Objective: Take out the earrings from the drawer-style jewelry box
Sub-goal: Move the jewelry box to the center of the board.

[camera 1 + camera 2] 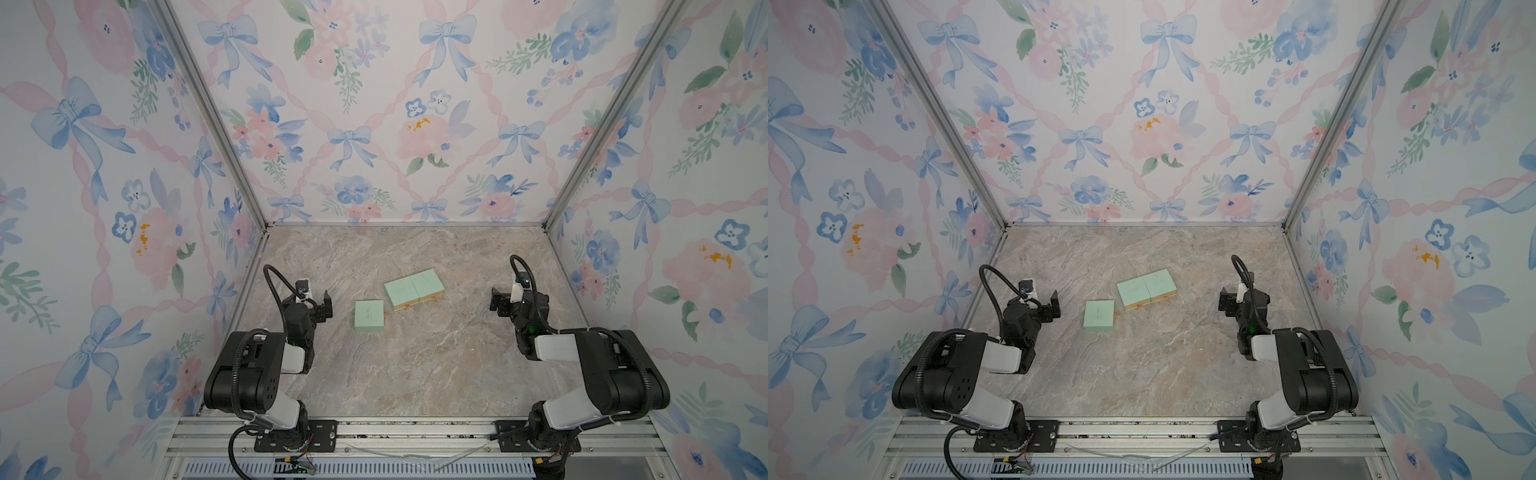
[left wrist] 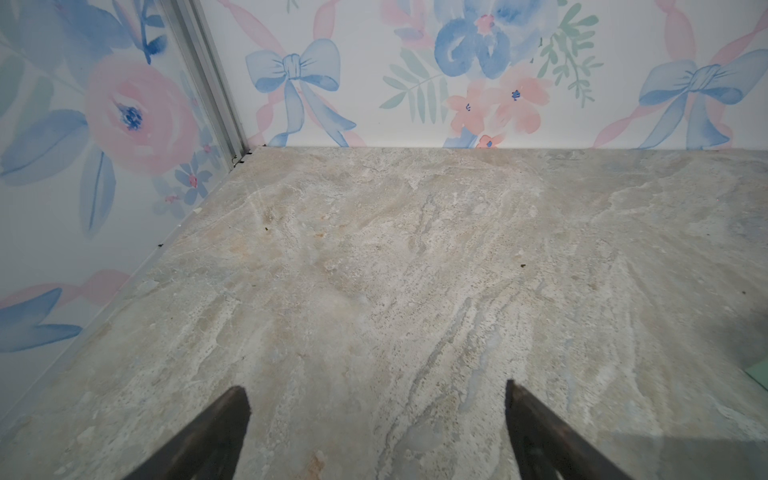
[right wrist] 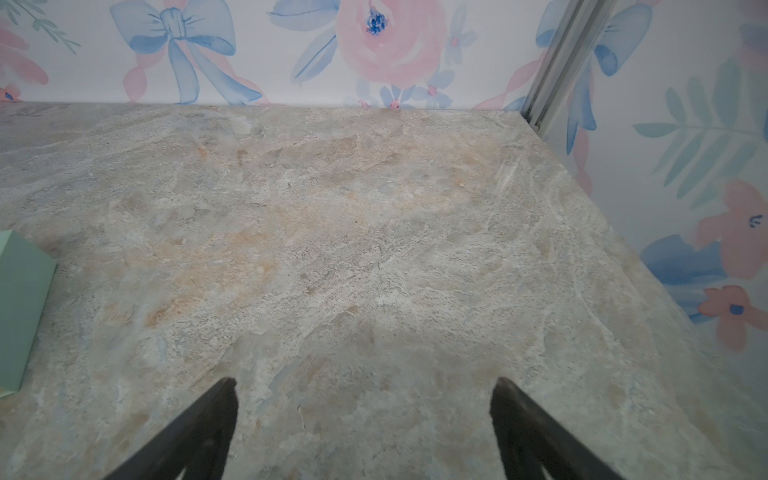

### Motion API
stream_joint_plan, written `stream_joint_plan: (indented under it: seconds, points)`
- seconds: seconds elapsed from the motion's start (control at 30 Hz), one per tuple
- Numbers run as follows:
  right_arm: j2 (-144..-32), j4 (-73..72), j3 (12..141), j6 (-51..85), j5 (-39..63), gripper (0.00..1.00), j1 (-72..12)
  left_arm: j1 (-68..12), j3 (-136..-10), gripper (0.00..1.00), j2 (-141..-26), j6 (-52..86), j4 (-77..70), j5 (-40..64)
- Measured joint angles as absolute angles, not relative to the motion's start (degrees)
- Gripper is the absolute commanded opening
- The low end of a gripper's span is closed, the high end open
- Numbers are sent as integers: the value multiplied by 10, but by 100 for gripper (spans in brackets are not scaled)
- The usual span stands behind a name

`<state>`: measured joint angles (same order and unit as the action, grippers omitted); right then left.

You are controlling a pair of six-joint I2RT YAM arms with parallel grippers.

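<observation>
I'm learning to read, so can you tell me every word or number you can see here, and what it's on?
No words or numbers can be read anywhere in these pictures.
Small green box: a faint mark on its lid, too small and blurred to read.
Two green boxes side by side: no writing that I can make out.
Wallpaper: only bows and flowers, no writing.

Sits with left arm (image 1: 253,374) and right arm (image 1: 602,374) folded back at the elbows, wrists pointing forward and slightly inward. Holds left gripper (image 2: 376,390) and right gripper (image 3: 365,384) low, jaws spread wide, gripping nothing
</observation>
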<state>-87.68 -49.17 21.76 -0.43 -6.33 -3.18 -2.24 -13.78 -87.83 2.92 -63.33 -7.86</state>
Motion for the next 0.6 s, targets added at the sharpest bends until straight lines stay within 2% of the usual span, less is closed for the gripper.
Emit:
stream_joint_plan:
  seconds: [0.23,0.43,0.6]
  points:
    - [-867,-459,229,-4,-77,96,-32,-47,-145,98,-846,23,-597,-120]
    - [-780,-379,255,-4,-77,96,-32,-66,-192,98,-722,28,-482,-140]
    - [-704,-264,310,23,-22,97,-32,-70,-257,98,-669,83,-355,-109]
